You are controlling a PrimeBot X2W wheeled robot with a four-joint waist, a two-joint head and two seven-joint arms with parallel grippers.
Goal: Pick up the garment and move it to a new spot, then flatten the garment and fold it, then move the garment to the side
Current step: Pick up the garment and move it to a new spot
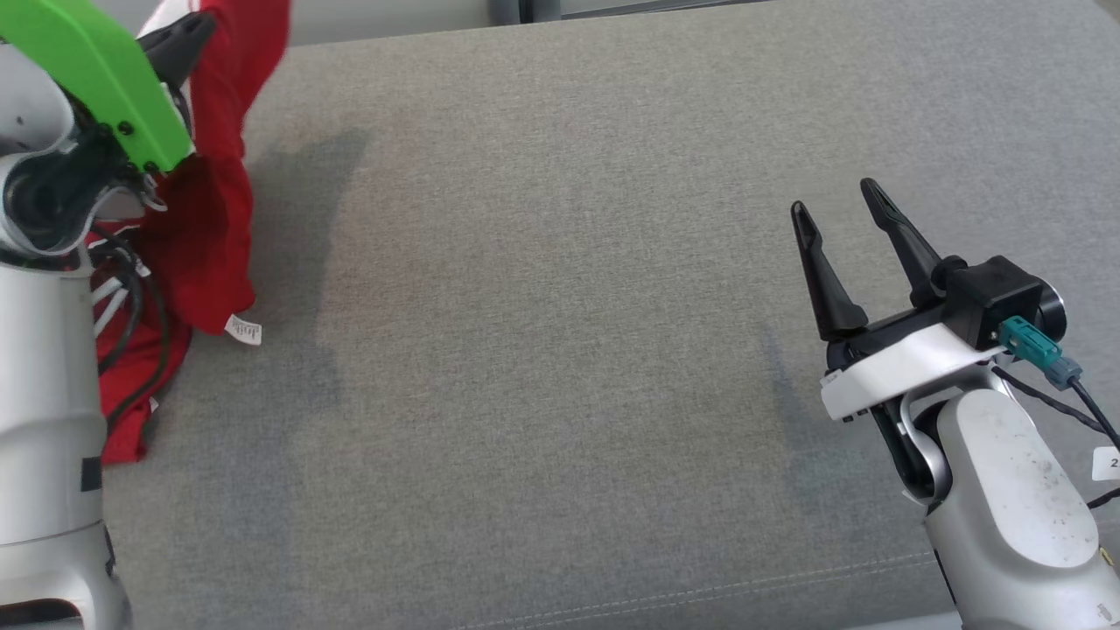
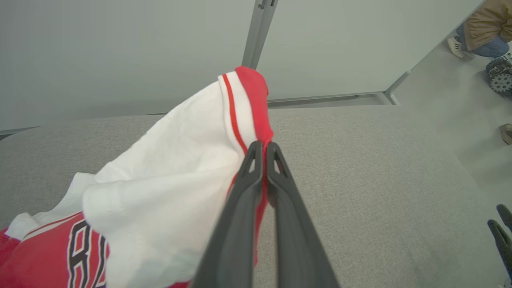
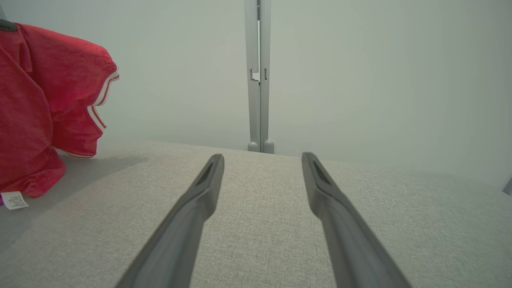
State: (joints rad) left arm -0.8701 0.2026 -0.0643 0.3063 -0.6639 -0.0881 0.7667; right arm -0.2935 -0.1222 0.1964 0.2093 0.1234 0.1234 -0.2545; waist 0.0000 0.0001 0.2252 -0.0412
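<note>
The garment (image 1: pixel 206 219) is a red jersey with white trim and dark numbers, hanging at the far left of the grey cushion. My left gripper (image 2: pixel 261 147) is shut on its red-and-white edge, lifting it so the white inside (image 2: pixel 168 176) drapes over to the left of the fingers. In the head view the left gripper (image 1: pixel 194 35) sits at the top left under a green cover, with the cloth falling below it. A white care label (image 1: pixel 243 331) dangles at the hem. My right gripper (image 1: pixel 840 206) stands open at the lower right, nothing between its fingers (image 3: pixel 210 180), well apart from the garment (image 3: pixel 36 108).
The grey fabric surface (image 1: pixel 560 350) spreads wide between the two arms. A pale wall with a vertical metal post (image 3: pixel 258 76) rises behind it. A person (image 2: pixel 486 28) crouches on the floor at the far right beside a wheeled device (image 2: pixel 500 76).
</note>
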